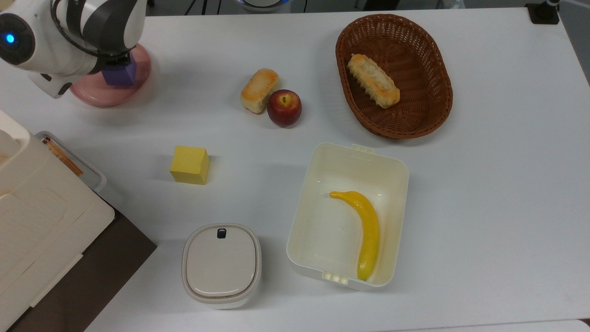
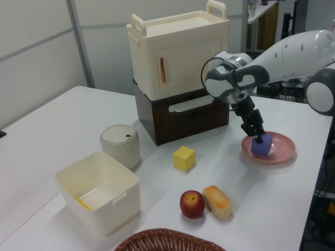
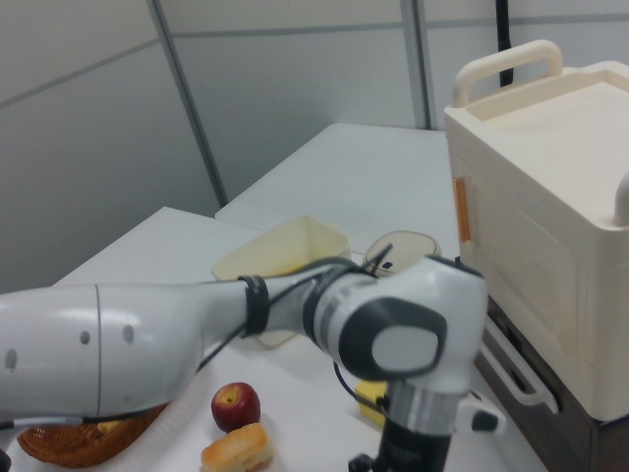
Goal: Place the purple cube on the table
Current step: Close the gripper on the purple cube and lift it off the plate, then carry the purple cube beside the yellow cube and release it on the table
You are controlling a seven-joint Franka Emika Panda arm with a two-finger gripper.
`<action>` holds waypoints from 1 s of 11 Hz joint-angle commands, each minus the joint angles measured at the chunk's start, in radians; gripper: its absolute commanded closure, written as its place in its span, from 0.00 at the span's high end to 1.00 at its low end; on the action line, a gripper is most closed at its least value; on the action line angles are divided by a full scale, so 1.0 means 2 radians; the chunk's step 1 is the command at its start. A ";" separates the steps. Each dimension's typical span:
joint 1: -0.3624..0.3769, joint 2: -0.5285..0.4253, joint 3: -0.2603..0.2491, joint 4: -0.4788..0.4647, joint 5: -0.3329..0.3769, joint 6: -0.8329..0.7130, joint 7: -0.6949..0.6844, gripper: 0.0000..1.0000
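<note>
Where the arm reached over the pink plate [image 2: 277,149], the gripper [image 2: 257,137] was seen closed on the purple cube [image 2: 261,145], which was held just above the plate, at the top view's upper left. Recorded on the table [image 1: 484,184]: a yellow cube [image 1: 189,164]; an apple [image 1: 284,107] touching a bread roll [image 1: 259,90]; a wicker basket [image 1: 433,55].

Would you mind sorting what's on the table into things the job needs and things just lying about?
Needed: purple cube, held in the hand above the pink plate; table.

Lying about: yellow cube, apple, bread roll, basket with a pastry, open box with a banana, lidded jar, cabinet.
</note>
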 commanded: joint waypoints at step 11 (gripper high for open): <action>0.072 -0.021 0.059 0.040 0.060 -0.021 0.180 1.00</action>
